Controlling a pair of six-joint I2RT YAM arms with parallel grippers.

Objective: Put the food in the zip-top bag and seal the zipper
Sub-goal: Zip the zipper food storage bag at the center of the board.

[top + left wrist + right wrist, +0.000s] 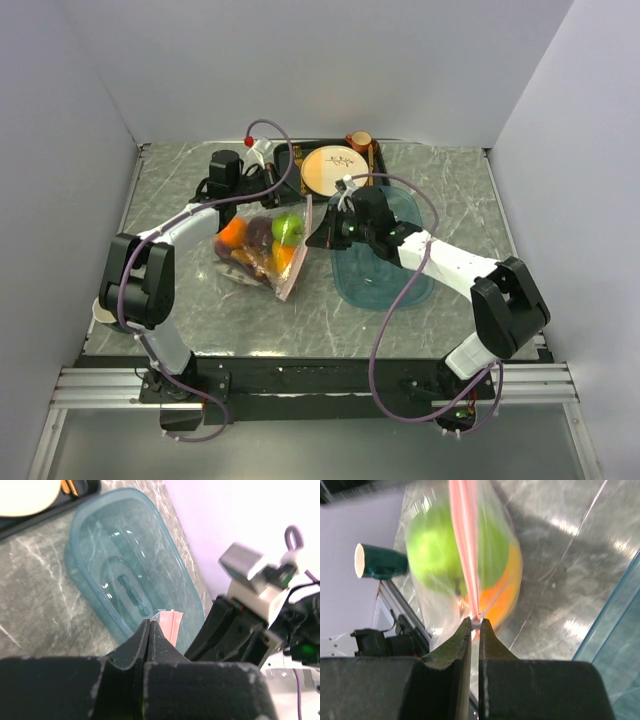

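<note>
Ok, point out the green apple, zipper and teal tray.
green apple (435,550), right wrist view, its left half.
zipper (468,555), right wrist view, middle of the strip.
teal tray (125,555), left wrist view, bare floor.

food (288,228) in zip-top bag (262,272), tray (385,300) right of it

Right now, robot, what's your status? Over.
Left tool shut on zipper. Right tool shut on zipper too. Food inside bag. Teal tray beside bag, not blocking.
</note>
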